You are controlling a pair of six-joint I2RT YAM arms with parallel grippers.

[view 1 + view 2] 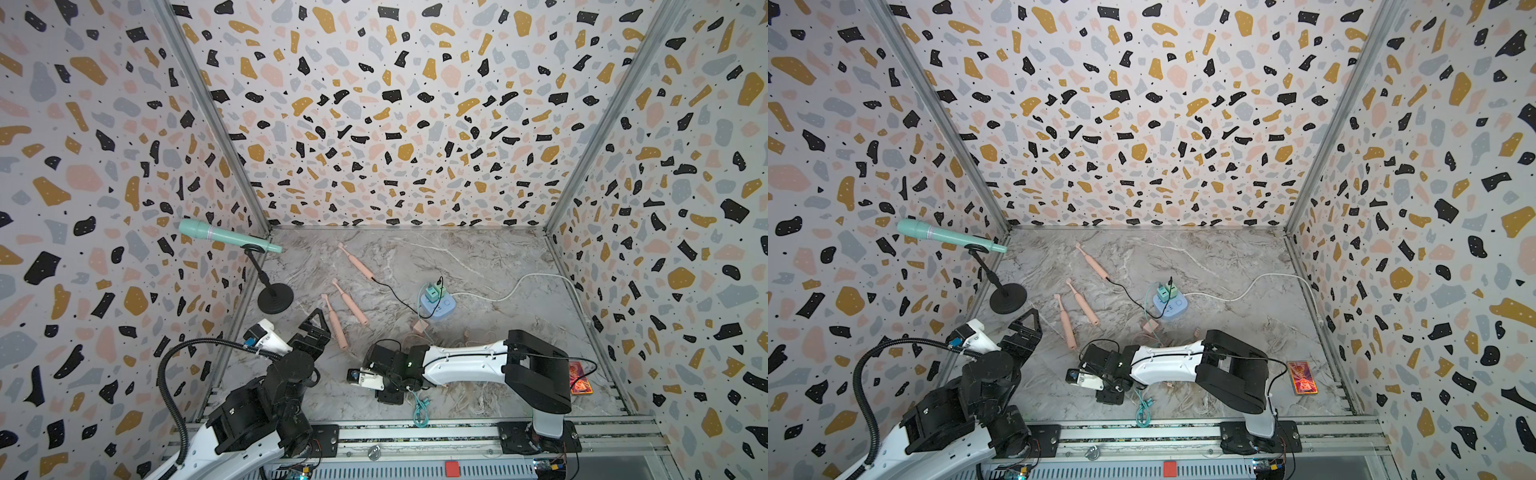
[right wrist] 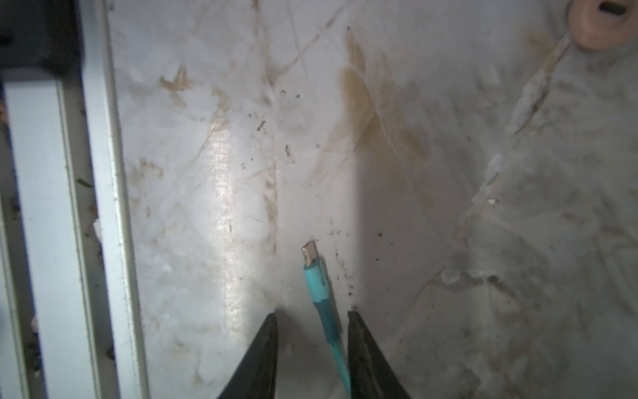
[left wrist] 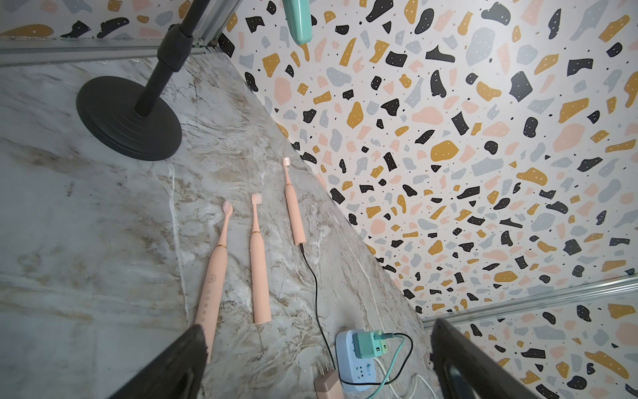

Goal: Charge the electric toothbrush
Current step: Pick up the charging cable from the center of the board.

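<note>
**Pinching the teal charging plug**

I have the right end effector (image 2: 312, 316) low at the front of the counter (image 2: 448, 172). Its jaws are narrow but not clamped, and they straddle the teal USB-C cable (image 2: 319, 293) just behind the metal tip, which points out past the fingertips. The left end effector (image 3: 319, 328) hangs wide and empty near the toothbrushes.

I judge this to be the plug-grasp step. The far toothbrush (image 1: 358, 262) already carries a black cable (image 1: 395, 293). The nearest toothbrush (image 1: 336, 322) and the middle toothbrush (image 1: 351, 303) lie flat, side by side, at 9 o'clock from the power strip (image 1: 438, 307). Their long axes run roughly 11 to 5 o'clock, with the brush heads at 11.

Next I need a square pinch on the collar, then to line the plug up with a base end.
</note>
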